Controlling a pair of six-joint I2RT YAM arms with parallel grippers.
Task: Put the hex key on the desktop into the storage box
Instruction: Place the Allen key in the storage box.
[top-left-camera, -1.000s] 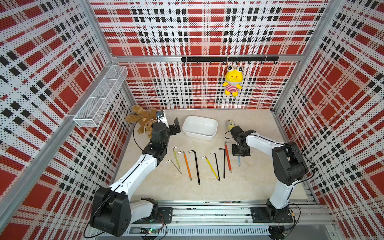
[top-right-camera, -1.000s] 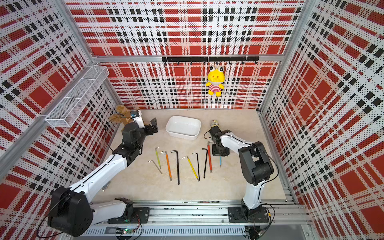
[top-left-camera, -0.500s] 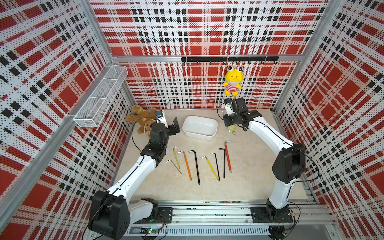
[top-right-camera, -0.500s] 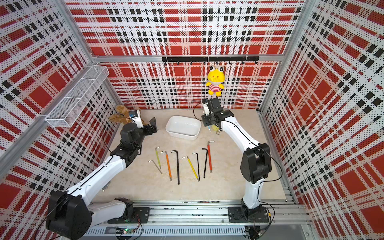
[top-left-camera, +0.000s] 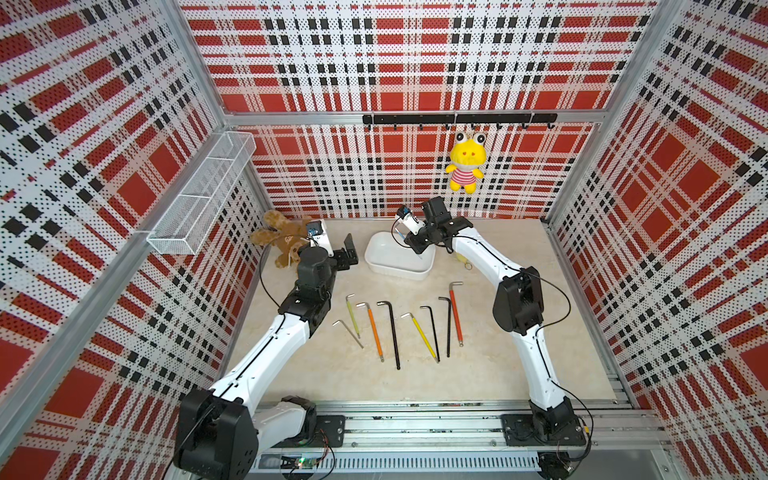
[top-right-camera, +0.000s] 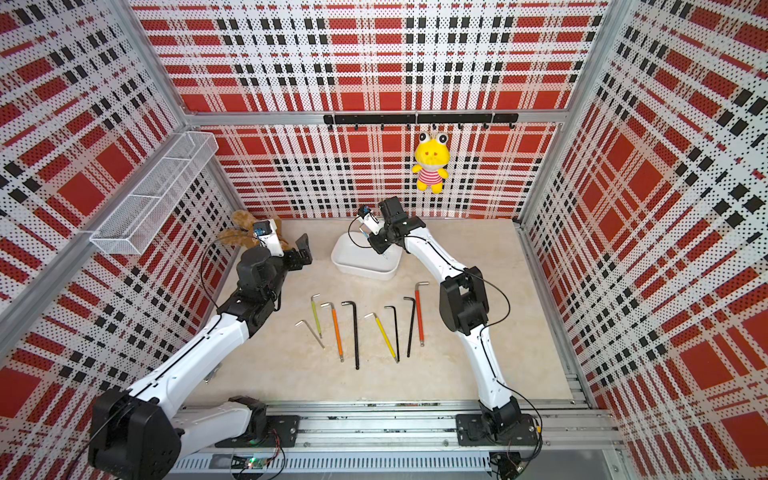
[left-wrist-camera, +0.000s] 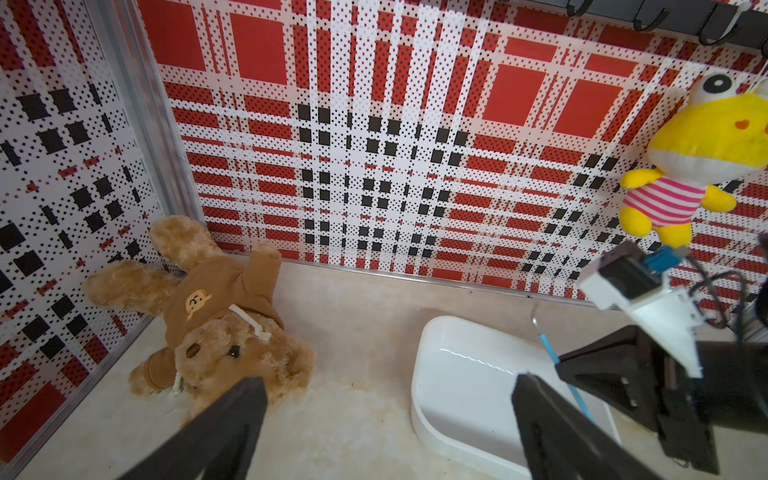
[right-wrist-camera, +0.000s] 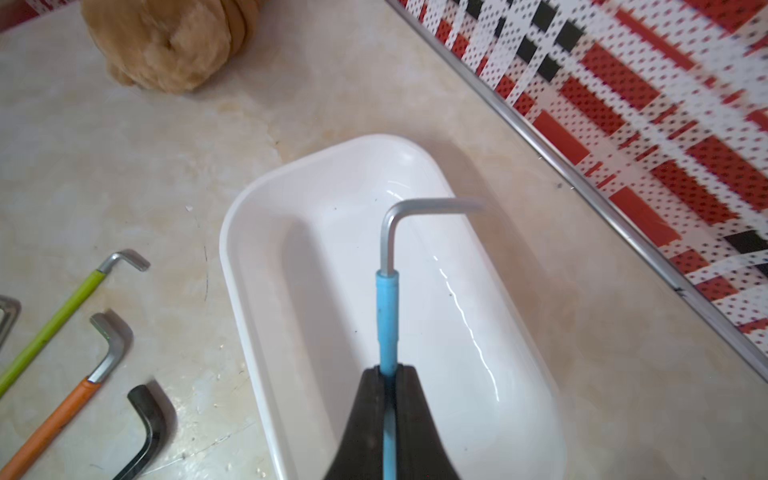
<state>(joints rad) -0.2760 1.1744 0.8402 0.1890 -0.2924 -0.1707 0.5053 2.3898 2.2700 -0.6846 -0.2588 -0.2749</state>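
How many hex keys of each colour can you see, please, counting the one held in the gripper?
Black hex keys: 3
Red hex key: 1
Orange hex key: 1
Yellow hex key: 1
Green hex key: 1
Silver hex key: 1
Blue hex key, in the right gripper over the white box: 1
Total: 9
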